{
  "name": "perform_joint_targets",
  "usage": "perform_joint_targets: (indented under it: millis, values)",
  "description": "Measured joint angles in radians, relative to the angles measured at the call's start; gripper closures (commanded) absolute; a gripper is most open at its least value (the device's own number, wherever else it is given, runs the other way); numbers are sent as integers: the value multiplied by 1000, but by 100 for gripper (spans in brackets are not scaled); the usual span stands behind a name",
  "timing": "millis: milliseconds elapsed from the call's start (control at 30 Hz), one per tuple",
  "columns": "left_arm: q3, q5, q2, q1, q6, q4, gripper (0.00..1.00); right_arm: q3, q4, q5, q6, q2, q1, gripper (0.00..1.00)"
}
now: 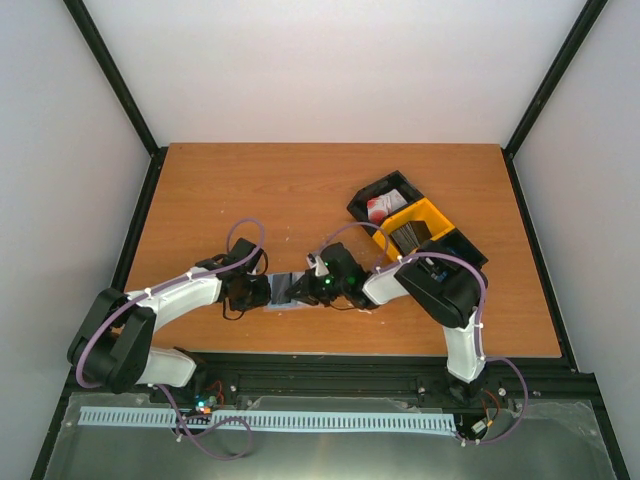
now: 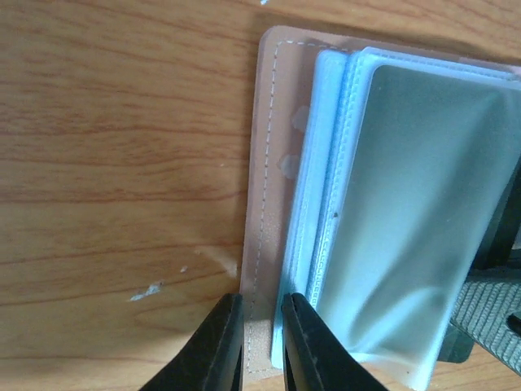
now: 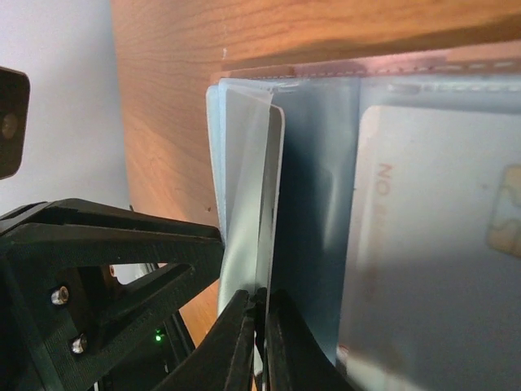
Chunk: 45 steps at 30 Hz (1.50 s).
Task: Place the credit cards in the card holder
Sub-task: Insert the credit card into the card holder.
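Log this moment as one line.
card holder: open on table | left jaws: part open astride its cover's edge | right jaws: shut on thin sheet, card or sleeve unclear

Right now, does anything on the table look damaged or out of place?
Only minor wear: pale scuff marks on the table beside the card holder, seen from the left wrist. Nothing looks spilled.

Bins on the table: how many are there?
3, in a row at the right: far black bin, middle yellow bin, near black bin, partly hidden by the right arm.
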Motion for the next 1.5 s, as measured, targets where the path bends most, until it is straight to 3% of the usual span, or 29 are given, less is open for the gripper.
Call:
perform_joint_targets:
  millis: [200, 500, 767, 1033, 1367, 1500]
  values:
    - [0, -13, 0, 0, 0, -3, 84, 47, -78, -21, -65, 1, 0, 91]
    - [3, -21, -8, 0, 0, -3, 86, 95, -212, -21, -153, -12, 2, 69]
    - [18, -45, -39, 0, -10, -3, 87, 99, -240, -12, -172, -29, 2, 64]
    - [19, -52, -58, 0, -23, -3, 86, 99, -220, -16, -149, -27, 2, 71]
    - [19, -29, -123, 0, -36, 25, 78, 84, -128, -24, -76, 6, 2, 97]
    - [17, -3, -143, 0, -43, 53, 73, 67, -76, -31, -55, 6, 1, 97]
